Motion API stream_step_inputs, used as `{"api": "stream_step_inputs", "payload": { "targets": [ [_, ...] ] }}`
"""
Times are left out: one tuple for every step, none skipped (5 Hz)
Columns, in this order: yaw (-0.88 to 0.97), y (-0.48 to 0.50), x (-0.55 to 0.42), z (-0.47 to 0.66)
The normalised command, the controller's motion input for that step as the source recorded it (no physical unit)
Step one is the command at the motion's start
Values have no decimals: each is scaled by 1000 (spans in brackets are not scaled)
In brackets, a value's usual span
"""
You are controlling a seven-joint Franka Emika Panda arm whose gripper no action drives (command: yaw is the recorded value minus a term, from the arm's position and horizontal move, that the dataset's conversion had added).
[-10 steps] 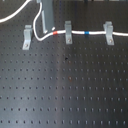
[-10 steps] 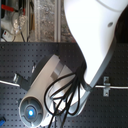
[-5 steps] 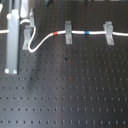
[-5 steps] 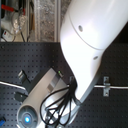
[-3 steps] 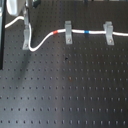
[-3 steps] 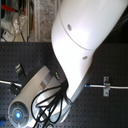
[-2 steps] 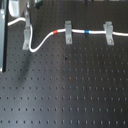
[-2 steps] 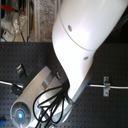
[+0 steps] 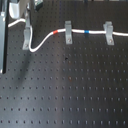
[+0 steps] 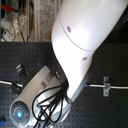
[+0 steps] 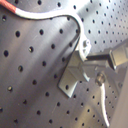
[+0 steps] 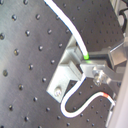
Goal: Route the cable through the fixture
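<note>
Cable [image 9: 49, 36] white on black perforated table [image 9: 70, 95], through grey fixtures [image 9: 68, 32], claw [image 11: 102, 75] state unclear

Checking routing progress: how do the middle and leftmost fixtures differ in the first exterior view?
The middle fixture stands clear, the cable crossing it, red band beside. The leftmost fixture sits under the arm, the cable looping around it; whether it is seated there is unclear. Both are grey upright clips.

Low-res, soft blur, even lighting, wrist glare
</note>
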Motion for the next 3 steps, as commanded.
{"api": "stream_step_inputs", "payload": {
  "targets": [
    [0,48,-297,120],
    [0,138,-255,134],
    [0,294,-201,108]
  ]
}}
